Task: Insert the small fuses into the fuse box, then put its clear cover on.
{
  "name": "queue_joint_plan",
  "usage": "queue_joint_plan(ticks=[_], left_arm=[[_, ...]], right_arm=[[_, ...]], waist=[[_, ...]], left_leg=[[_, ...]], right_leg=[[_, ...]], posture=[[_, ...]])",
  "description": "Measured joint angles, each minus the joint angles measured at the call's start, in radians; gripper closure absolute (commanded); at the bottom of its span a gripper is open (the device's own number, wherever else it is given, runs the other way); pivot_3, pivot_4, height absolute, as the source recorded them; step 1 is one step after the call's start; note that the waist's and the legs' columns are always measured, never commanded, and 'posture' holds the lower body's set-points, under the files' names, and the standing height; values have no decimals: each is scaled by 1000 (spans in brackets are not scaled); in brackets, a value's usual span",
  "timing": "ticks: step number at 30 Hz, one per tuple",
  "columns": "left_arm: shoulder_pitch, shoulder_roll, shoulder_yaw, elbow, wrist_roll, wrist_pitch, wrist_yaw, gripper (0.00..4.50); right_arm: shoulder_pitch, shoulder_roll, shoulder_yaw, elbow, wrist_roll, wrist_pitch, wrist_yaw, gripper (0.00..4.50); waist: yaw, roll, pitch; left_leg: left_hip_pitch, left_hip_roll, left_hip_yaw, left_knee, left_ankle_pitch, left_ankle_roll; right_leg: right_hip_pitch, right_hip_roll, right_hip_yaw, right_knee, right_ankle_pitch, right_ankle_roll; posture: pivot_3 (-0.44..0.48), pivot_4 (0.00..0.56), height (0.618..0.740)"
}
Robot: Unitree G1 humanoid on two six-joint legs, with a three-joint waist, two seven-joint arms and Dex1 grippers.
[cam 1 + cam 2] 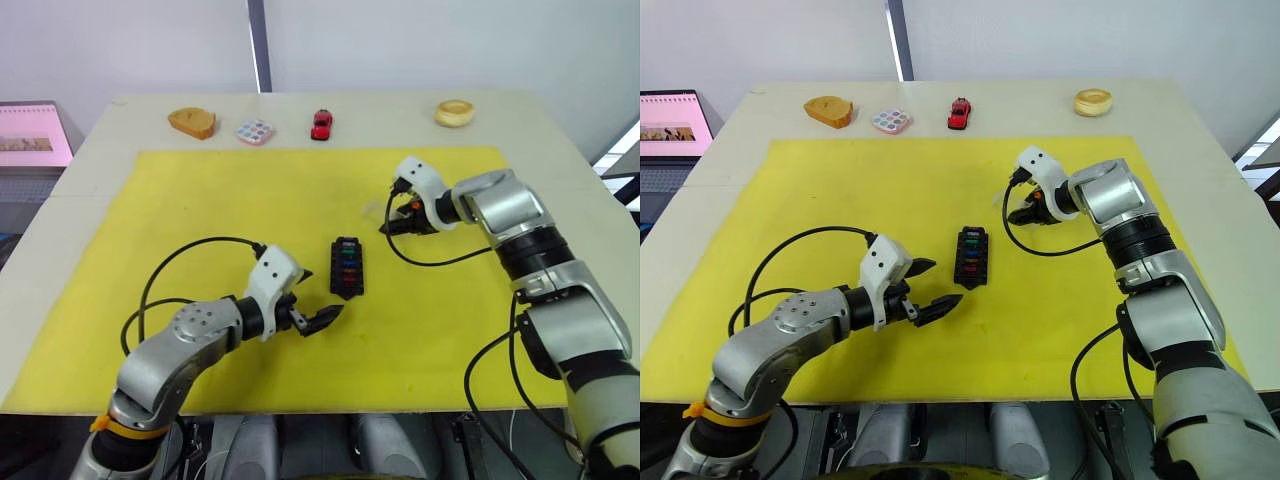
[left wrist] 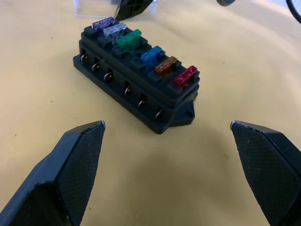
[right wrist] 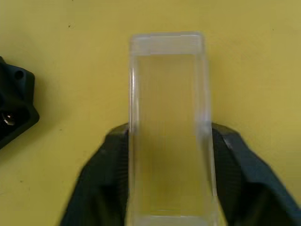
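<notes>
The black fuse box point(image 1: 347, 266) lies in the middle of the yellow mat point(image 1: 220, 200). Several small fuses point(image 2: 129, 40) stand in a row in its slots: purple, grey, green, blue, orange-brown and red. My left gripper point(image 1: 318, 297) is open just to the near left of the box, its fingers pointing at it and nothing between them. To the far right of the box, my right gripper point(image 3: 169, 129) is shut on the clear cover point(image 3: 168, 117), a transparent rectangular lid with a finger point(image 3: 108, 169) on each long side. A corner of the box point(image 3: 14, 108) shows beside the cover.
Along the table's far edge, beyond the mat, sit a wooden block point(image 1: 192, 122), a multicoloured tile point(image 1: 255, 131), a red toy car point(image 1: 321, 124) and a wooden ring point(image 1: 454, 112). A laptop screen point(image 1: 30, 135) stands off the table's left side.
</notes>
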Motion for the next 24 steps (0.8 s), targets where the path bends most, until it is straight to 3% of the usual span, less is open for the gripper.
queue_joint_plan(ticks=[14,24], left_arm=[[58,-242,-183,3,168,34,316,0],[64,-364,-265,110,314,-63,454,0]], right_arm=[[0,-22,-46,-339,69,255,9,2815],[-2,-57,-88,-492,130,373,-43,2815]], waist=[[1,0,0],[2,0,-1]], left_leg=[[0,0,-1,0,0,0],[1,-1,-1,0,0,0]], right_leg=[[0,0,0,0,0,0],[2,0,0,0,0,0]], posture=[[0,150,740],[0,150,740]])
